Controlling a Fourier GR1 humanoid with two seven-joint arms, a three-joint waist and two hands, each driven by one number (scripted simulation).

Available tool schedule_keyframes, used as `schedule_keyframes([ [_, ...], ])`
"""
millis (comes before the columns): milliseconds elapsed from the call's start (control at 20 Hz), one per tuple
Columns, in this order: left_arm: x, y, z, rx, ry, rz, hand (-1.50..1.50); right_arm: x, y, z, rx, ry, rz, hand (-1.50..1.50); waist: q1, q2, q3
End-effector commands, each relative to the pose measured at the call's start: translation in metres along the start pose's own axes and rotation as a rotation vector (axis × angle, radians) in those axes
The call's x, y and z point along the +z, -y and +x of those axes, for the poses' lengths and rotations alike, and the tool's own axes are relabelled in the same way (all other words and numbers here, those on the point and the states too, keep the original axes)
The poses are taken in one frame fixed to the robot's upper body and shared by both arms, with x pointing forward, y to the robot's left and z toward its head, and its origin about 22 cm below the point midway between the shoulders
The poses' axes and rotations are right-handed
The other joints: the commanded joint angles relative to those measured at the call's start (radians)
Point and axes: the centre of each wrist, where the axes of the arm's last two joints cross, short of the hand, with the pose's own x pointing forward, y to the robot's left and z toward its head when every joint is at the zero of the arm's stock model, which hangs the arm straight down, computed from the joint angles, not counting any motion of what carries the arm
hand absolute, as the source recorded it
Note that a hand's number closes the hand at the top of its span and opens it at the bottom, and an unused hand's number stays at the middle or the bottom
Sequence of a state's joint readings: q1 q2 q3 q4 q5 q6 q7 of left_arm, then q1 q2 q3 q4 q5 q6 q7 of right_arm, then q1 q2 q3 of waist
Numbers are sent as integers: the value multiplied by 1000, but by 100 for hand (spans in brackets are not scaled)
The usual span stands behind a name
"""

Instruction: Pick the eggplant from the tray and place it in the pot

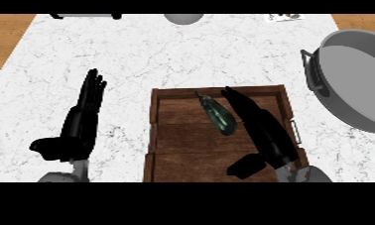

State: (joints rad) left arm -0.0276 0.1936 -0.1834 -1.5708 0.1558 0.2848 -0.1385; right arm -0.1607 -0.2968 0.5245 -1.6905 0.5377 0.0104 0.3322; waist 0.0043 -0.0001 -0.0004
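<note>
A dark green eggplant [219, 115] lies in the wooden tray [176, 135], pointing toward the tray's far edge. My right hand [262, 130] stretches over the tray just right of the eggplant, fingers straight and open, thumb low near the tray's near edge. The fingers run alongside the eggplant; I cannot tell whether they touch it. The grey pot [350, 78] stands at the right edge of the counter, partly cut off, one handle facing the tray. My left hand [79, 125] rests open on the counter left of the tray, fingers up.
The white marble counter [147, 55] spreads around the tray. A grey round object [183, 18] sits at the far edge, a small item [282, 17] to its right, and a grey object [84, 16] at the far left. Wood floor shows at both far corners.
</note>
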Motion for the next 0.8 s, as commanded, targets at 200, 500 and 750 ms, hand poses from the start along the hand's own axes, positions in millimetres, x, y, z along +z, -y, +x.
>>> schedule_keyframes([
  [200, 3, 4, -3, -4, 0, 2, 0, -22, -21, -16, -14, -33, 73, -150, -2, 0, 0],
  [500, 0, 18, -12, 1, -10, -1, 0, -26, -49, -18, 19, -21, 46, -150, -3, 0, 0],
  [750, -4, -6, -7, 9, -13, 12, 0, -39, -44, -18, 16, -37, 59, -150, -3, 0, 0],
])
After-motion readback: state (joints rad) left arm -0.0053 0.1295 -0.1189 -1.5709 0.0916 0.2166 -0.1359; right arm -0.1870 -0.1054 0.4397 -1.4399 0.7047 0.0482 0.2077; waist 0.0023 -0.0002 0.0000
